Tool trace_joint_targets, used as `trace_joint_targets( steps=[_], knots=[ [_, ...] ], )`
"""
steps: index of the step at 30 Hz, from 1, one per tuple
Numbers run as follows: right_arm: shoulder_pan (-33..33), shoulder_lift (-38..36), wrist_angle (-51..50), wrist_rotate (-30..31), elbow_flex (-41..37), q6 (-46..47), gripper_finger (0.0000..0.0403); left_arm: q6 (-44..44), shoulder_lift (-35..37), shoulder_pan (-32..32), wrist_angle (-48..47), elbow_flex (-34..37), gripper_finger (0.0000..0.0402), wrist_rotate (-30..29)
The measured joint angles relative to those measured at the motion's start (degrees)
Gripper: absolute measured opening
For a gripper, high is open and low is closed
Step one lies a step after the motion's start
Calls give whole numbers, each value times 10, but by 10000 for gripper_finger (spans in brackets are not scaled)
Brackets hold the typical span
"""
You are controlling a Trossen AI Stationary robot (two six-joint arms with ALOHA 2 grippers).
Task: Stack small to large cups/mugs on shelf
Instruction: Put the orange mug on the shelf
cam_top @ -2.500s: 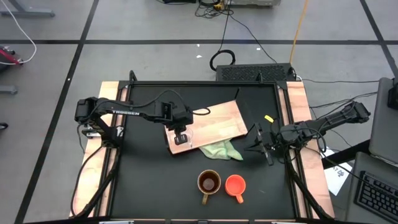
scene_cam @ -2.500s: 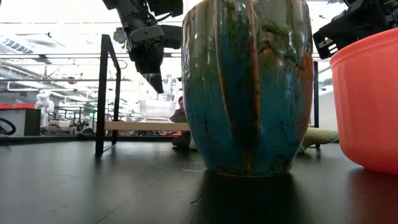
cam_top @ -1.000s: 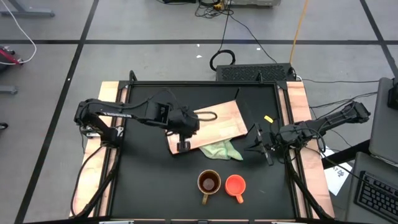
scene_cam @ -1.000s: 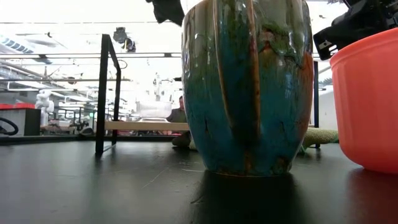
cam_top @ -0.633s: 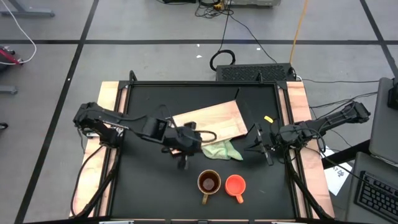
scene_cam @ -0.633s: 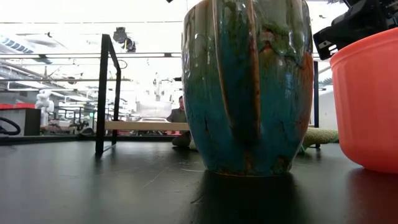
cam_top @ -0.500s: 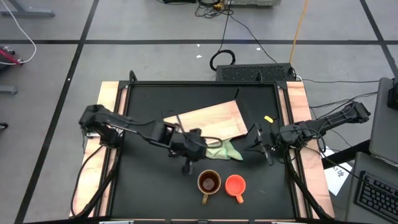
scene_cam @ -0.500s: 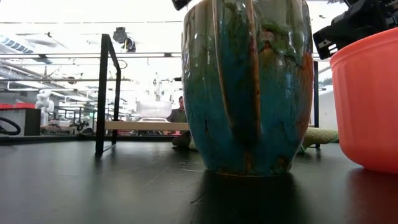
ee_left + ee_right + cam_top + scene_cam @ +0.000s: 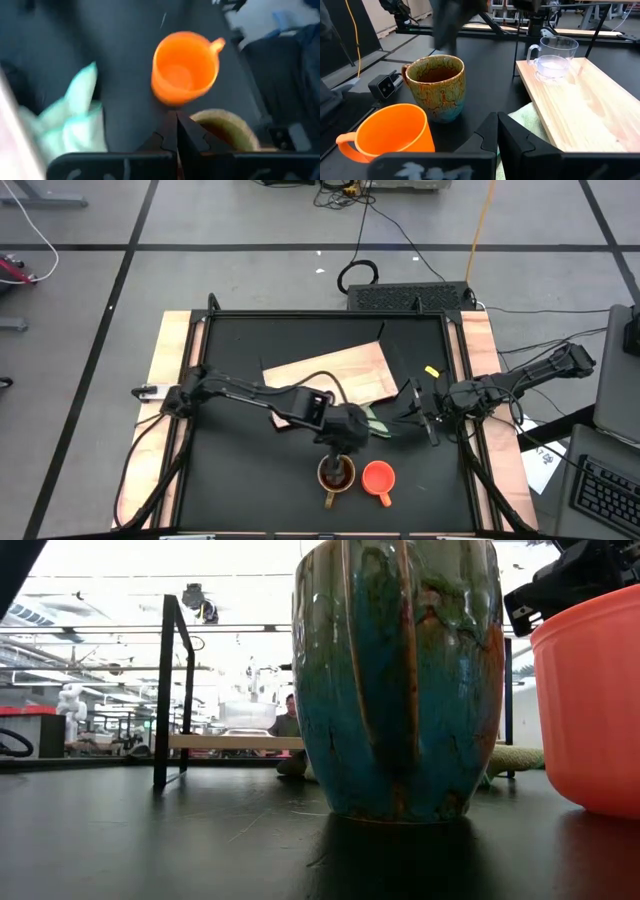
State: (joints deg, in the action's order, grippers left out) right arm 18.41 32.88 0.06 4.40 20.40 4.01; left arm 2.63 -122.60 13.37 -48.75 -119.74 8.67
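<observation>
On the black table (image 9: 240,480), the left gripper (image 9: 338,448), fingers pressed together, hovers by the brown mug (image 9: 335,474) and should spread before descending squarely over the brown mug.

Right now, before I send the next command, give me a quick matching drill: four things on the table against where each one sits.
Things:
1. clear glass cup
2. orange mug
3. olive-brown mug
4. green cloth

Places:
A. on the black table, at the right of the other mug
B. tucked against the board's edge
C. standing on the light-wood board
D. on the black table under the left gripper

Pairs: 1-C, 2-A, 3-D, 4-B
</observation>
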Motion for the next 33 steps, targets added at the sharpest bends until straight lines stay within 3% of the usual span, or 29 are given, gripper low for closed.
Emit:
trace_joint_targets(
  steps=[7,15,20,24,33],
  knots=[
    [0,0,-3,0,0,0,0,-13,-83,2,-12,-120,0,36],
    [0,0,-16,0,0,4,0,-7,-118,7,-14,-133,0,50],
    [0,0,-17,0,0,2,0,-25,-93,6,-22,-133,0,-14],
    [0,0,-17,-1,0,2,0,-56,-41,19,-43,-134,0,-123],
    [11,1,-13,-46,0,8,0,-49,83,90,-118,-104,0,-305]
  ],
)
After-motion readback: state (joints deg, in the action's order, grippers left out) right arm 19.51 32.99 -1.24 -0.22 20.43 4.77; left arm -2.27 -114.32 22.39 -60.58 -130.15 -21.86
